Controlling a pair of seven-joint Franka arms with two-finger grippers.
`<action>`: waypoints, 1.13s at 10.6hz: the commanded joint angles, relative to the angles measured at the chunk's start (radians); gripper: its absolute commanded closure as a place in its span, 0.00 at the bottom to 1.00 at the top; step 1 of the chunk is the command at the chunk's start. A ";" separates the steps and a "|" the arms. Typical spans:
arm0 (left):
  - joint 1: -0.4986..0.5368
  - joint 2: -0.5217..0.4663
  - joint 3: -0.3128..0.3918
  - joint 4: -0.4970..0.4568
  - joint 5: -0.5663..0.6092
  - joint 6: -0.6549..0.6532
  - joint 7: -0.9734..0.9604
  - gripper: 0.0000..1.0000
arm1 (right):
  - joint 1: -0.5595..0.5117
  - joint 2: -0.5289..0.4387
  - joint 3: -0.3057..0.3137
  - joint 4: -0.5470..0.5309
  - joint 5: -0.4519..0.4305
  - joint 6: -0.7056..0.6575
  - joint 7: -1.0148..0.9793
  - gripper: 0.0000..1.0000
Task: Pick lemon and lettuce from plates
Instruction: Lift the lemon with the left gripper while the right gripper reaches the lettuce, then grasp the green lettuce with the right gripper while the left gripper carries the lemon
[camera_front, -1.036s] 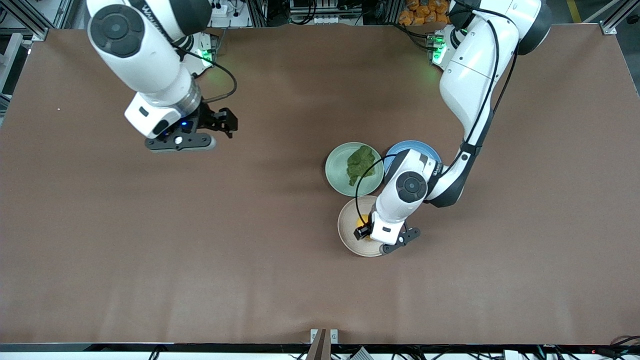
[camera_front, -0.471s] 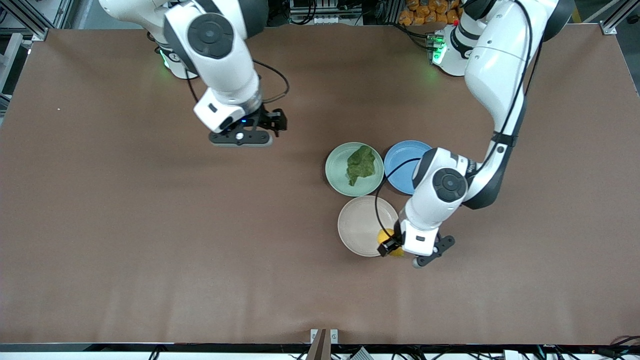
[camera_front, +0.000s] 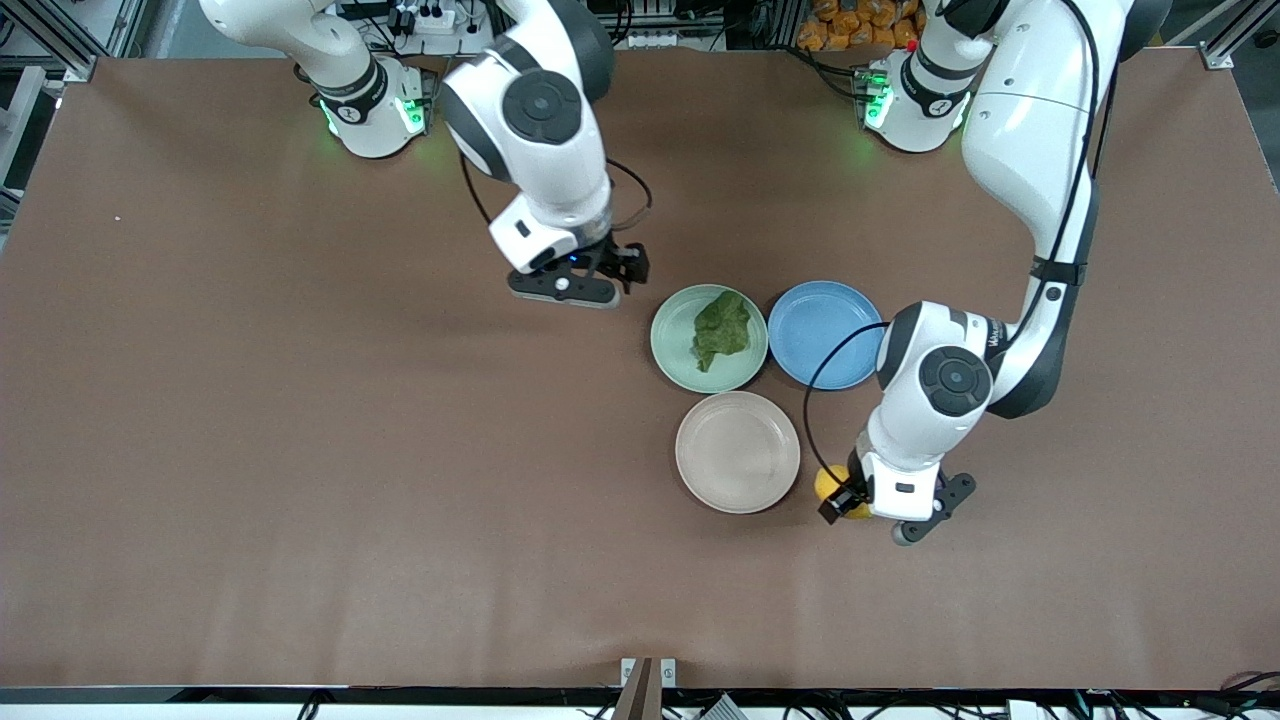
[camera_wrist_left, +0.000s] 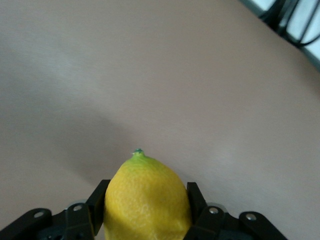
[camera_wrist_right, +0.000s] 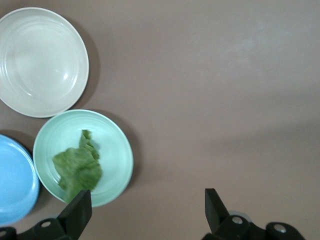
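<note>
My left gripper (camera_front: 848, 497) is shut on the yellow lemon (camera_front: 829, 484) and holds it over the bare table beside the empty beige-pink plate (camera_front: 737, 452), toward the left arm's end. In the left wrist view the lemon (camera_wrist_left: 146, 199) sits between both fingers. The dark green lettuce (camera_front: 721, 330) lies on the mint green plate (camera_front: 672, 345). My right gripper (camera_front: 612, 277) is open and empty over the table next to the mint plate, toward the right arm's end. The right wrist view shows the lettuce (camera_wrist_right: 77, 166), the mint plate (camera_wrist_right: 116, 150) and the beige-pink plate (camera_wrist_right: 42, 61).
An empty blue plate (camera_front: 824, 334) lies beside the mint plate toward the left arm's end; its edge shows in the right wrist view (camera_wrist_right: 15, 180). The three plates sit close together. A small bracket (camera_front: 647, 672) is at the table edge nearest the front camera.
My left gripper has carried the lemon off the beige-pink plate toward the left arm's end. My right arm has swung over the table toward the mint plate.
</note>
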 joint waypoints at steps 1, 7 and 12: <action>-0.004 -0.039 0.052 -0.049 0.038 -0.049 -0.005 1.00 | 0.047 0.164 -0.008 0.167 -0.004 0.022 0.176 0.00; 0.136 -0.039 0.070 -0.085 0.039 -0.110 0.304 1.00 | 0.133 0.352 -0.014 0.265 -0.023 0.232 0.374 0.00; 0.189 -0.129 0.066 -0.201 0.041 -0.192 0.423 1.00 | 0.165 0.456 -0.014 0.282 -0.081 0.346 0.442 0.02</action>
